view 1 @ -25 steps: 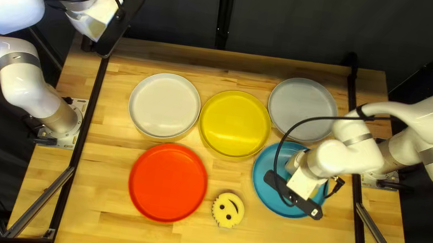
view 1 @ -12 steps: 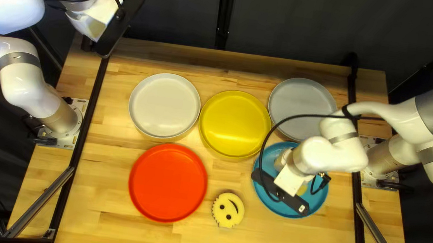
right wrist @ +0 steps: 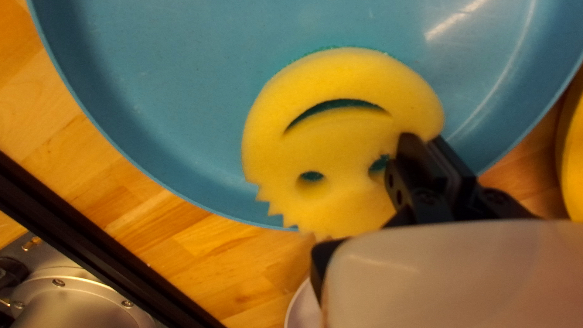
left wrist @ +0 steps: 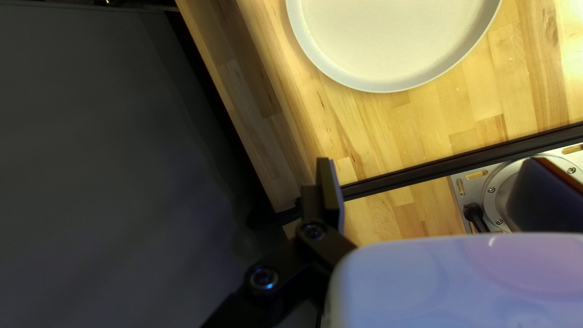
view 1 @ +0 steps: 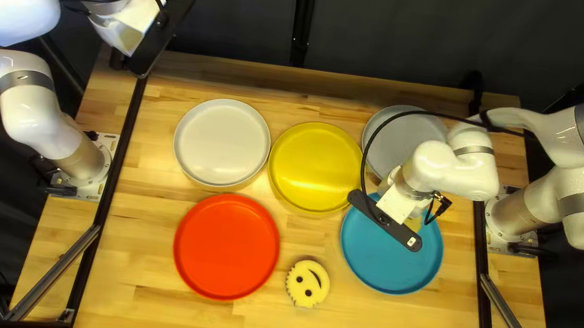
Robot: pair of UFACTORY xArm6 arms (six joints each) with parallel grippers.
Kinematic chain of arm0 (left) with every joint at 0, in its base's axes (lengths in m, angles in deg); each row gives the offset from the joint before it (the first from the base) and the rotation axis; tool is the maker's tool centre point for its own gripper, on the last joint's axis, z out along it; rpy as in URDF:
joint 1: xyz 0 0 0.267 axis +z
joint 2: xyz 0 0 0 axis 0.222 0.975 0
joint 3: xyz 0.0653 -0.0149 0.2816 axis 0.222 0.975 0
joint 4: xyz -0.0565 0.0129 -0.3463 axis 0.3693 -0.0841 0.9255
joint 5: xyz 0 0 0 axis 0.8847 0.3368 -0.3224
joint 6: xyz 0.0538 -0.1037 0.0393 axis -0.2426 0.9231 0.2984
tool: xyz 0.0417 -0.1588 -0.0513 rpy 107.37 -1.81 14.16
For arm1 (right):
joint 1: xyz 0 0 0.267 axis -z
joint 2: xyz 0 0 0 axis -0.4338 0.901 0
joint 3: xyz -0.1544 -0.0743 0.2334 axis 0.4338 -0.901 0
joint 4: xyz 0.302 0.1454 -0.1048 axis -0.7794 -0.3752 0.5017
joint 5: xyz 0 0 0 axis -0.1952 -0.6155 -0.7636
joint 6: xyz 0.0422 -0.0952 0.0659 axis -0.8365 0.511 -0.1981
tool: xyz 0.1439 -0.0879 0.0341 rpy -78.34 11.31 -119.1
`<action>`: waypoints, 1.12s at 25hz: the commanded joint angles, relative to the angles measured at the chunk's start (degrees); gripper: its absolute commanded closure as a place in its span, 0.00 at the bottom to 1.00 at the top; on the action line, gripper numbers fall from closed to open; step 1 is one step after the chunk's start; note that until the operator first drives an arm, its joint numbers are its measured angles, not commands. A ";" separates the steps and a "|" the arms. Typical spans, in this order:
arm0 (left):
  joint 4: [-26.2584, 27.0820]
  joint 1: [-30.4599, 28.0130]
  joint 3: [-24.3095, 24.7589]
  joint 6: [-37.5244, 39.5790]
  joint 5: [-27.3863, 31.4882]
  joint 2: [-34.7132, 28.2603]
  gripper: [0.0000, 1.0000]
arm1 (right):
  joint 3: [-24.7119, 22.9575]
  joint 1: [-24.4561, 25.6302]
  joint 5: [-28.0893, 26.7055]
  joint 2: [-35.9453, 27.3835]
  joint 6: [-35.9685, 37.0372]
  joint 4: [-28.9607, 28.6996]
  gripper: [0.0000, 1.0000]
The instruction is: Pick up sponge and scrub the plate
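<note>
Right gripper [view 1: 390, 216] with a sponge [right wrist: 340, 133] over the blue plate [view 1: 390, 265].
Its jaws are closed on the smiley sponge's edge, and the sponge overlaps the plate's rim; whether they touch is unclear. A second sponge [view 1: 307, 283] lies between the red plate [view 1: 226, 247] and blue one. The left gripper [view 1: 162, 31], jaws apart, hangs by the table's [view 1: 254, 326] far left corner.

On worktop [view 1: 134, 309]: off-white round plate [view 1: 222, 143] far left, yellow round plate [view 1: 316, 167] to its right, grey round plate [view 1: 396, 137] right again. Red round plate [view 1: 227, 246] before off-white. Blue round plate [view 1: 392, 266] before grey. Round yellow foam sponge [view 1: 307, 283] between red and blue. Second round yellow foam sponge [right wrist: 340, 140] over blue plate's far side, reaching past rim.
</note>
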 commanded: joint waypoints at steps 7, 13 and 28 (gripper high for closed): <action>0.00 0.00 0.00 0.00 0.00 0.00 0.00 | 8.22 -10.80 1.28 8.50 -9.53 2.97 1.00; 0.00 0.00 0.00 0.00 0.00 0.00 0.00 | 5.48 -6.29 1.16 5.83 -5.03 2.77 1.00; 0.00 0.00 0.00 0.00 0.00 0.00 0.00 | 3.31 2.36 -1.43 2.01 2.74 -1.11 1.00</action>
